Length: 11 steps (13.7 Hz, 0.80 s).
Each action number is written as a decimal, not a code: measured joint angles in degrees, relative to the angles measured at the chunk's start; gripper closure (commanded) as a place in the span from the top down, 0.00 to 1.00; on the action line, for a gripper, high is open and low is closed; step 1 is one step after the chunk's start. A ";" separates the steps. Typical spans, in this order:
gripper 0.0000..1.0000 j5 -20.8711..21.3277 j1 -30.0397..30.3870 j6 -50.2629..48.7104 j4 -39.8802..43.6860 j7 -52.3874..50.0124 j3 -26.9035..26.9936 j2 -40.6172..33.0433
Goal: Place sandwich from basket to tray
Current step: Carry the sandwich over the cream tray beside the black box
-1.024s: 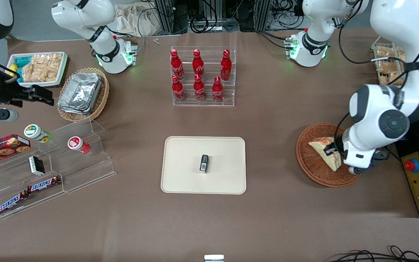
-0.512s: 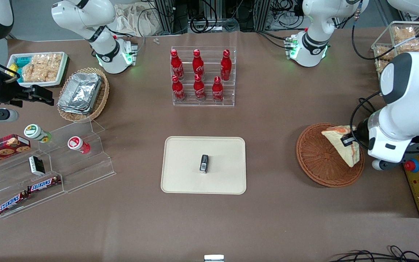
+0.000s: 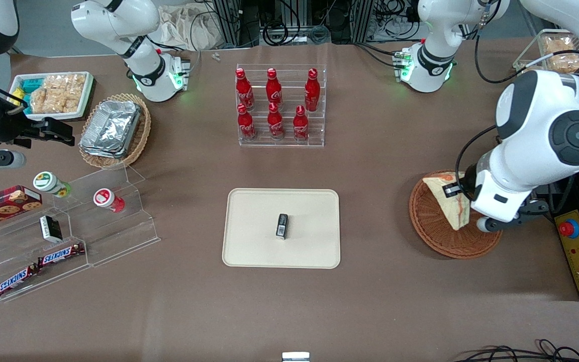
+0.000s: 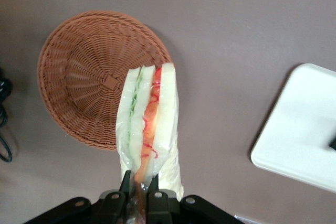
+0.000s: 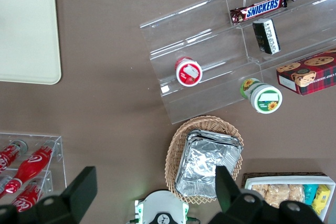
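**Sandwich lifted over basket, tray not reached**

While clamped between the gripper (image 4: 139,184) fingers (image 4: 125,183), the sandwich (image 3: 448,201) hangs above the round wicker basket (image 3: 432,231) at right of the front frame. Filling layers show edge-on. The cream tray (image 3: 254,236) sits centre-frame, well apart, carrying a small black object (image 3: 282,225).

Front view looks steeply down over the whole table. Left wrist view looks down past the gripper (image 4: 139,188), sharing the round reddish-brown wicker basket (image 3: 432,229) (image 4: 84,85) and the flat cream rectangular tray (image 3: 249,241) (image 4: 304,140).
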 measured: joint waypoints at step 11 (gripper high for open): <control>0.02 8.62 -11.27 17.36 0.94 -4.28 -6.47 9.62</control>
